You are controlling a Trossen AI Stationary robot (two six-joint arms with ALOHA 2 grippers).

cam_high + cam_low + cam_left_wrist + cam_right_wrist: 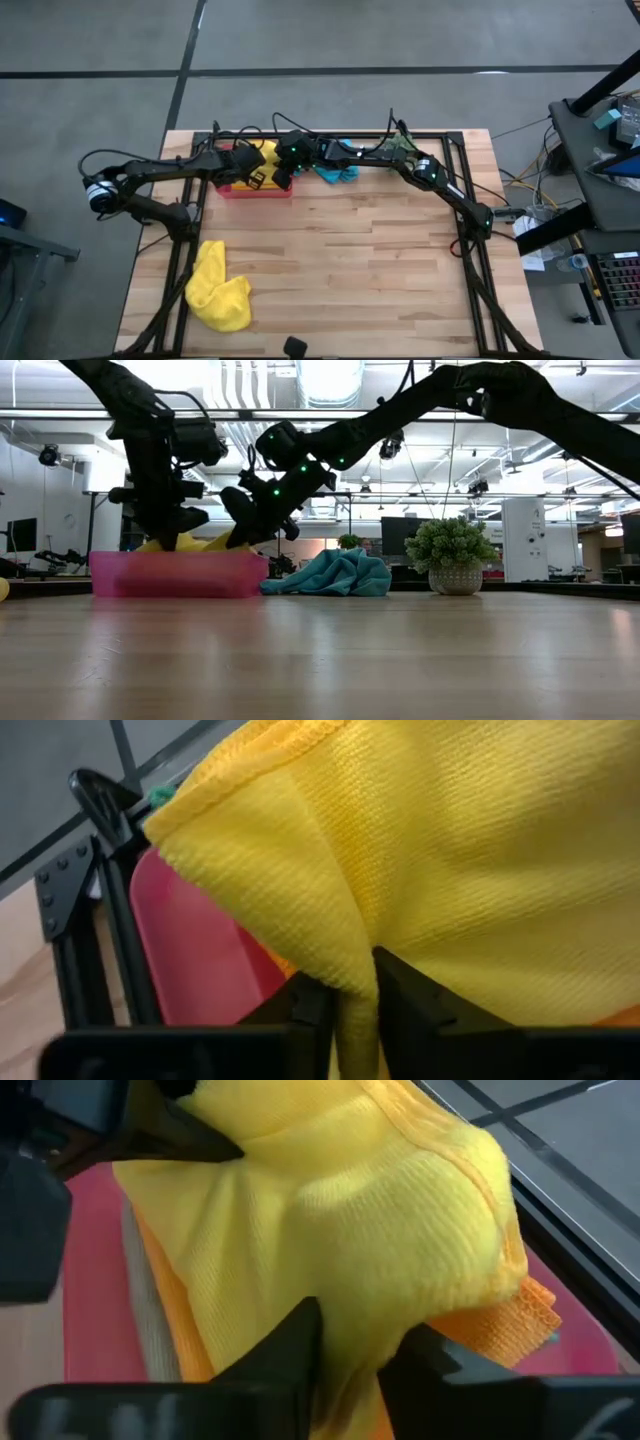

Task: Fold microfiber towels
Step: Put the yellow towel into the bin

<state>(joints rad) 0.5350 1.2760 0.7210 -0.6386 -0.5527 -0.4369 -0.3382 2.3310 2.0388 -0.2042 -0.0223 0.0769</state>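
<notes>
My high camera looks straight down on the whole table (330, 250). My low camera sits at tabletop height, facing the room. Both wrist cameras sit very close to the yellow towel (450, 850) over the pink tray (180, 575), their shared area.

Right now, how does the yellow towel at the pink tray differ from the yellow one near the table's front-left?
The yellow towel at the tray lies over the pink tray with both hands on it; the front yellow towel lies bunched on bare wood, untouched. The first rests on an orange towel; the second lies alone. Both are plain yellow.
</notes>
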